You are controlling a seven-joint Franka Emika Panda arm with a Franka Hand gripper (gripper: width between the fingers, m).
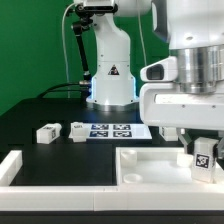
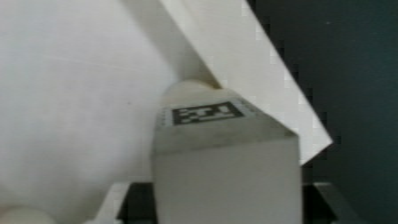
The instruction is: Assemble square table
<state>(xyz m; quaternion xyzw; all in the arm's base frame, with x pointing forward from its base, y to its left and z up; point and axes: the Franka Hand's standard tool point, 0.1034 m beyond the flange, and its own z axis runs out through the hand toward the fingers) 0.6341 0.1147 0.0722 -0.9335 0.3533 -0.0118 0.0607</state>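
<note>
My gripper (image 1: 204, 148) is shut on a small white block leg (image 1: 205, 158) with a black-and-white tag. It holds the leg upright at the near right corner of the white square tabletop (image 1: 150, 165), which lies flat with its raised rim up. In the wrist view the leg (image 2: 222, 165) fills the space between the jaws of my gripper (image 2: 222, 205), its far end at the tabletop's rim (image 2: 267, 75). Whether the leg touches a socket I cannot tell. Two more legs (image 1: 47, 132) (image 1: 78, 130) lie on the black table at the exterior view's left.
The marker board (image 1: 112, 130) lies behind the tabletop, in front of the robot base (image 1: 110, 75). Long white fence bars (image 1: 12, 165) run along the exterior view's left and near edge (image 1: 70, 195).
</note>
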